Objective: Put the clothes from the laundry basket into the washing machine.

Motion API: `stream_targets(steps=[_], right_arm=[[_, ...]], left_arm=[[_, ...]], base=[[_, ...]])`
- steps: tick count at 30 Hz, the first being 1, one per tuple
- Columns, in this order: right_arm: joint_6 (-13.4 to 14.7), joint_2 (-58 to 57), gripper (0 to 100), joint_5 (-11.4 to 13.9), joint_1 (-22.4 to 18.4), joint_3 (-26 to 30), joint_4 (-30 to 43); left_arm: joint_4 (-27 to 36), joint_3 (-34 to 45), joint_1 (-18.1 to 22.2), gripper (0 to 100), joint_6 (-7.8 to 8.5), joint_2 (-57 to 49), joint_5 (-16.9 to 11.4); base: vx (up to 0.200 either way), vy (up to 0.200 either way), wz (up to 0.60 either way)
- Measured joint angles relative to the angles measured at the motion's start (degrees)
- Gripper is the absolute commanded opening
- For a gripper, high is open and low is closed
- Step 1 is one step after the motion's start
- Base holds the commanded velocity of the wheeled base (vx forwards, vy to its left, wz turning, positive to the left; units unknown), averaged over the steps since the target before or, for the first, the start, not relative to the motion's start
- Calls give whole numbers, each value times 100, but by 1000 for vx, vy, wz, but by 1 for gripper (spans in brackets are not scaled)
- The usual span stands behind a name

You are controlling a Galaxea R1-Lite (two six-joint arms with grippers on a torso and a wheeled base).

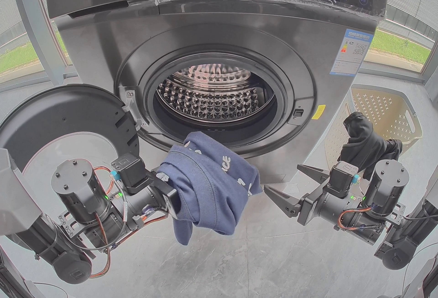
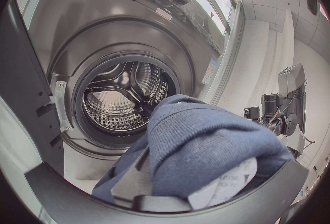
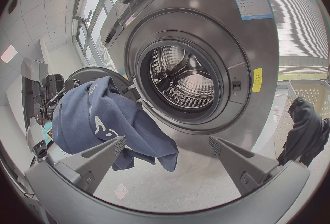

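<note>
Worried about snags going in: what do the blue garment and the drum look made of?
The garment looks like soft matte knit, probably cotton: fine ribbed texture, limp folds. The drum seems polished stainless steel: mirror-bright, embossed with rows of small bumps.

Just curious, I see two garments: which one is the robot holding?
The blue one, gripped in the left claw before the open washer. The black one hangs over the basket rim, apart from the open right claw.
</note>
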Motion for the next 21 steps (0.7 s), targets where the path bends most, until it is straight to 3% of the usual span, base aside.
stream_targets(steps=[3,9,21], right_arm=[[1,0,100,-4,17,-1,0],[0,0,100,-9,61,-4,0],[6,2,100,-9,89,-1,2]], left_arm=[[0,0,0,0,0,24,5],[0,-11,-4,0,2,95,2],[0,44,-80,0,7,187,33]], base=[[0,0,0],[200,0,0],[0,0,0]])
